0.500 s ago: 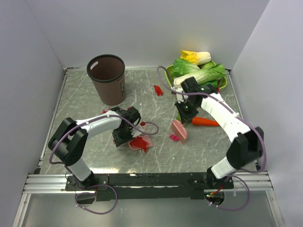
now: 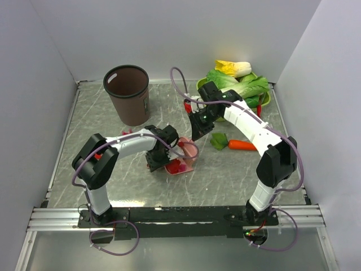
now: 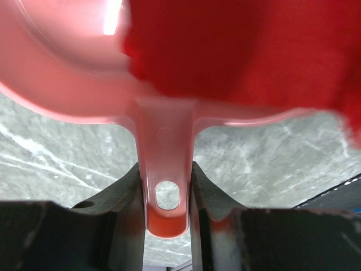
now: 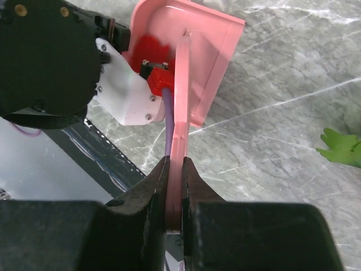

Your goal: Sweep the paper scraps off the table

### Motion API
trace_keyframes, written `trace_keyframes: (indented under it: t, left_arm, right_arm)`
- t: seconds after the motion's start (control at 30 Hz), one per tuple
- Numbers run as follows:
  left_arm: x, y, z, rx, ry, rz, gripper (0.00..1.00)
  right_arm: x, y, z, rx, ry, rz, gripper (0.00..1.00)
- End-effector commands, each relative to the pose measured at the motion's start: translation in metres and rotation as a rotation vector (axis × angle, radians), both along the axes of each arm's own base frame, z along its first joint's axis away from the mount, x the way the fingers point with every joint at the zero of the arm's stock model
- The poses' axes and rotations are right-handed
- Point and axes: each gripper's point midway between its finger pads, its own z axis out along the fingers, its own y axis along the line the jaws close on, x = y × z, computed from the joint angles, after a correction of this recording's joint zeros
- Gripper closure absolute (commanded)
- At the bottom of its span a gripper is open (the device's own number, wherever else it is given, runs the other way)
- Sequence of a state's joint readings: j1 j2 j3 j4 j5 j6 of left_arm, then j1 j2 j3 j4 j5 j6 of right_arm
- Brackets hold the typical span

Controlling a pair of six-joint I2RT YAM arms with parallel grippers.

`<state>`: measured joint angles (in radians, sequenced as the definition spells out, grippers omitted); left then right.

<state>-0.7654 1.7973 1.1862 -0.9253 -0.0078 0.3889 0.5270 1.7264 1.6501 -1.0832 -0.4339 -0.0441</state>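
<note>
**Near mid-table, dustpan (image 2: 181, 161) and scraper (image 4: 180, 113) meet over the paper scraps (image 4: 151, 53)**

Near the middle of the table (image 2: 225, 180), the 2 arms work as a pair. The left gripper (image 3: 165, 192) is closed on the pink dustpan's handle, its jaws pressed against both sides of the stem just above the hanging hole. That steadies the pan low on the marble, its open mouth turned toward the other arm so that scraps can be pushed in.

The right gripper (image 4: 175, 169) is pinched nearly shut on a thin pink scraper, held edge-up between the jaws. The blade runs forward and its far end sits inside the pan. Held this way, it can act as a pusher and also pin what is collected against the back wall.

A clump of red scraps lies in the pan, against its rear wall and beside the scraper's tip. A few loose red bits (image 2: 188, 107) show farther back, just beside the right arm. They are probably more paper, though they are too small to be sure.

The brown bin (image 2: 127, 93) stands well apart at the back left, the likely place for emptying. My judgement is that the gathering is largely done but not finished. The carrot (image 2: 243, 145) lies to the right, clear of the pan.
</note>
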Motion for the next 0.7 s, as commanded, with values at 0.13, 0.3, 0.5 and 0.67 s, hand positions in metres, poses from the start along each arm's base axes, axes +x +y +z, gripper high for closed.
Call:
trace_keyframes:
  t: [0.13,0.3,0.5,0.67]
  left_arm:
    - [0.000,-0.012,0.003,-0.148,-0.039,0.062,0.99]
    - [0.000,-0.002,0.007,-0.154,-0.046,0.081,0.99]
    - [-0.005,0.013,0.011,-0.129,-0.059,0.116,0.99]
    - [-0.007,0.020,0.015,-0.121,-0.068,0.167,0.99]
  right_arm:
    - [0.024,-0.013,0.061,0.065,-0.215,0.008,1.00]
    - [0.080,-0.012,0.077,0.002,-0.451,0.080,1.00]
    - [0.164,-0.012,0.094,-0.120,-0.799,0.085,1.00]
    - [0.236,-0.006,0.102,-0.254,-1.050,0.090,1.00]
